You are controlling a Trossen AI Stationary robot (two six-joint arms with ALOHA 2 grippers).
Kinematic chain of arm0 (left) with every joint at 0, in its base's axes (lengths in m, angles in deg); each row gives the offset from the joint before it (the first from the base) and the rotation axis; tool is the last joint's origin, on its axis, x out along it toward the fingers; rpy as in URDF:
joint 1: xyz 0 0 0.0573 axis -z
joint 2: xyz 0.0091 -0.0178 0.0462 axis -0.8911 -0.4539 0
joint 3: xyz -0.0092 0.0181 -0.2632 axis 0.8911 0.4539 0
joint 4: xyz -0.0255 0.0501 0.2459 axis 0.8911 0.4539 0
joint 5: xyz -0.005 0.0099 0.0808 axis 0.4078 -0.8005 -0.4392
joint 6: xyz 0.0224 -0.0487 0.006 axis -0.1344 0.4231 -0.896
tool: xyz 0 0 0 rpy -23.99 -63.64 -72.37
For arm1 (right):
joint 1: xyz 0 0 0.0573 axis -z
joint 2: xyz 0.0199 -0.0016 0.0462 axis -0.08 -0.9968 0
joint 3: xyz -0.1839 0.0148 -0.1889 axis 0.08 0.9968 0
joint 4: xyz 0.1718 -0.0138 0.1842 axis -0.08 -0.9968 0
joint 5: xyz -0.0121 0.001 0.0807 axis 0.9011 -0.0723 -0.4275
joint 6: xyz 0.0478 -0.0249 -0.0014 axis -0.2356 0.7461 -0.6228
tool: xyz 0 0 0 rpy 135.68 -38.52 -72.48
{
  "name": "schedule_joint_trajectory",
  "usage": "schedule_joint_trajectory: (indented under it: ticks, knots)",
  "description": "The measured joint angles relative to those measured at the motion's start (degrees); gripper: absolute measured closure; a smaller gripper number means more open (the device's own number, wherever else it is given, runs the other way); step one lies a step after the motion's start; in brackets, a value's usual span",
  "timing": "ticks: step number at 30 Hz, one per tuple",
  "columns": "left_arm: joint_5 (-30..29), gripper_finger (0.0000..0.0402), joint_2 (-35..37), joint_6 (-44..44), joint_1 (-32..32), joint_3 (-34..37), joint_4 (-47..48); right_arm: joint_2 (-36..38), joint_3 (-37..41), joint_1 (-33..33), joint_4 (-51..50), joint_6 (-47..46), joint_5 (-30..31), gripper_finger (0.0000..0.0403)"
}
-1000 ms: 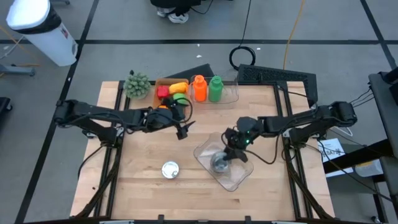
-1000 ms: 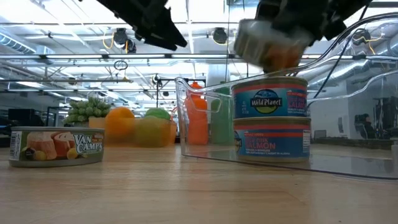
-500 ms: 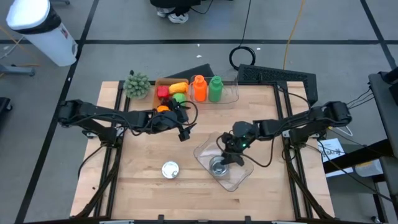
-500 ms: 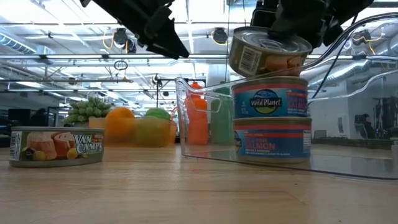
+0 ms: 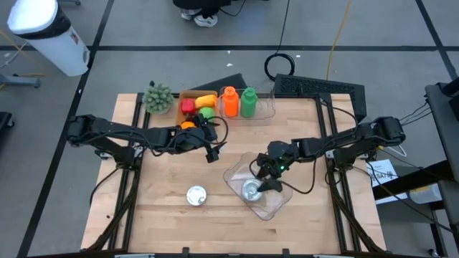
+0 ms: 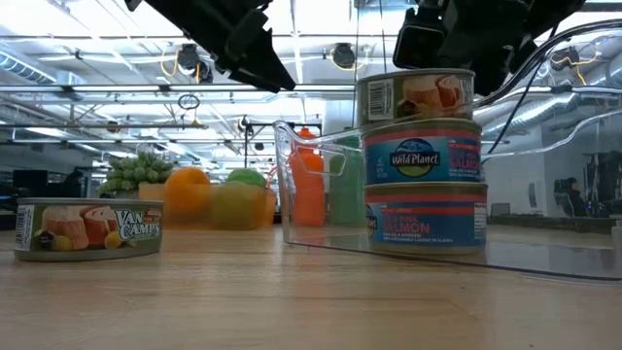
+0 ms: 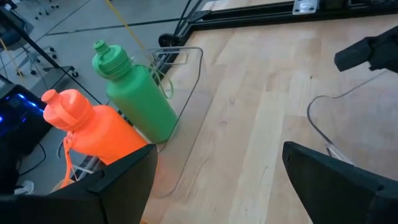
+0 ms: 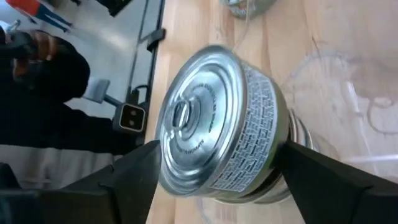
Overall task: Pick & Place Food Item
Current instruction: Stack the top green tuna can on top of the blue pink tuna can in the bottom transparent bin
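Note:
A stack of three tins [image 6: 420, 160] stands in a clear plastic container [image 5: 271, 206]. The top tin [image 6: 416, 95] lies level on the two salmon tins. My right gripper [image 5: 267, 174] hovers just above this top tin [image 8: 217, 124], slanting down. It is open, with its fingers level with the tin's two sides in the right wrist view. Another tin [image 5: 196, 195] rests on its base on the bare table [image 6: 87, 228]. My left gripper [image 5: 211, 149] is open and waits above the table's middle, holding nothing.
Along the far edge stand an orange bottle [image 5: 229, 100] and a green bottle [image 5: 248, 100] in a clear tray, a box of toy fruit [image 5: 195, 107] and a green bushy item [image 5: 158, 97]. Bare wood lies between the lone tin and the container.
My right gripper brought the top tin down toward the stack. The tin was above the stack a second ago, then tilted with one edge on the upper salmon tin, and now lies level on it. In the low view the gripper now shows just above the tin's lid.

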Motion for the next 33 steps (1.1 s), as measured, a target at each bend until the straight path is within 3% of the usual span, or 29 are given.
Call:
schedule_joint_trajectory:
  ticks: [12,17,20,25,30,33]
  knots:
    - [0.1,0.0029,0.0,0.3,0.1,0.0,0.5,5.3,0.0,1.4,-1.6,0.8,-1.8,0.0093]
    - [0.4,0.0039,0.0,1.0,0.1,0.0,0.8,6.4,0.0,-4.4,7.1,7.3,-2.7,0.0108]
    - [0.5,0.0043,0.0,1.1,0.1,0.0,0.8,6.4,-0.1,-8.0,8.1,14.0,1.0,0.0128]
    - [0.5,0.0041,0.0,1.7,0.1,0.0,0.8,6.0,-0.1,-12.9,4.0,21.5,9.2,0.0211]
    - [0.5,0.0033,0.0,2.9,0.1,0.0,0.8,6.0,0.0,-16.7,0.1,27.9,16.5,0.0371]
    - [0.5,0.0034,0.0,3.0,0.1,0.0,0.8,6.0,0.0,-18.2,-0.1,28.0,19.2,0.0390]
